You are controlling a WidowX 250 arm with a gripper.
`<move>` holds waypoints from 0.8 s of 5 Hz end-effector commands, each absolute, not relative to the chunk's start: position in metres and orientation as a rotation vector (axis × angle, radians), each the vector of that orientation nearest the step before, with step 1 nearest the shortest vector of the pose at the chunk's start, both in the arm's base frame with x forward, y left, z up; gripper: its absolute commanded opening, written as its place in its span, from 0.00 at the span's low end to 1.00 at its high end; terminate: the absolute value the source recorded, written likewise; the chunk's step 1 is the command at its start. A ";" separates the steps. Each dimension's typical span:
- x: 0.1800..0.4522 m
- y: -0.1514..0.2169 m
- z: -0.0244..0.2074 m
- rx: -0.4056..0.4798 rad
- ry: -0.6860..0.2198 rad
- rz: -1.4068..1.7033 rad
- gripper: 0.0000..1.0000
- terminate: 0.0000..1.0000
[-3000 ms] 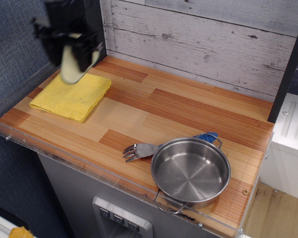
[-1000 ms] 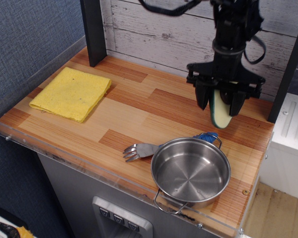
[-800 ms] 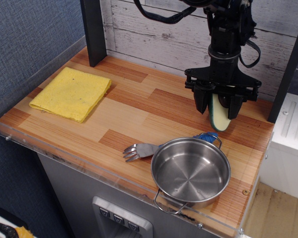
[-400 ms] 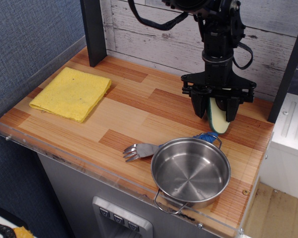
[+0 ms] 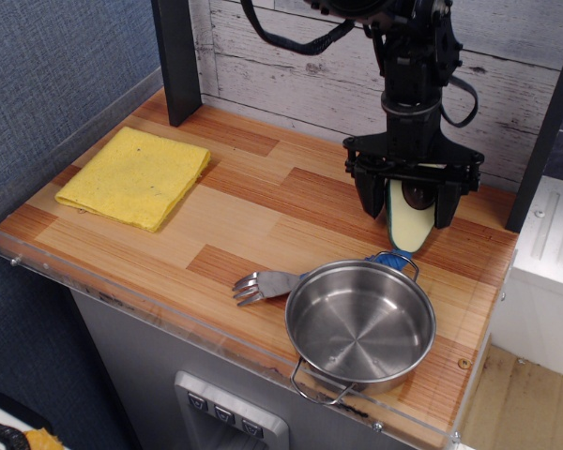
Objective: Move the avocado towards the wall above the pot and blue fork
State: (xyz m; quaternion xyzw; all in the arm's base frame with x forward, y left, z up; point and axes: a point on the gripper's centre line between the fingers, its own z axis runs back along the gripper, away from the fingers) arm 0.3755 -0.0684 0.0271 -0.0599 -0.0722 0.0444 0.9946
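Avocado: the pale cream-green toy avocado half (image 5: pixel 409 221) is seen standing on end between the jaws, flat face to the camera, lower tip at or just above the striped wooden countertop (image 5: pixel 263 216); contact cannot be told. A dark round patch shows near its top.

Gripper: the black robot gripper (image 5: pixel 412 210) is pointed straight down, jaws set at either side of the avocado. The gap looks slightly wider than the fruit, so a firm pinch cannot be confirmed.

Blue fork: the small fork with silver tines and blue handle (image 5: pixel 283 278) is found just below the jaws, the handle end nearest them, tines off to the lower left.

Pot: the shiny round stainless steel pot (image 5: pixel 360 325) sits below the jaws, touching or overlapping the fork handle.

Wall: whitewashed grey-white wooden planks (image 5: pixel 310 66) are seen behind the jaws.

Cloth: a folded yellow cloth (image 5: pixel 136 176) lies well apart, far left of the jaws.
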 end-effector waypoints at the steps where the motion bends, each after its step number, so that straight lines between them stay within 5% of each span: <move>1: 0.385 -0.090 0.114 -0.111 -0.301 -0.018 1.00 0.00; 3: 0.351 -0.090 0.171 -0.062 -0.306 -0.031 1.00 0.00; 4: 0.328 -0.071 0.167 -0.058 -0.279 0.017 1.00 0.00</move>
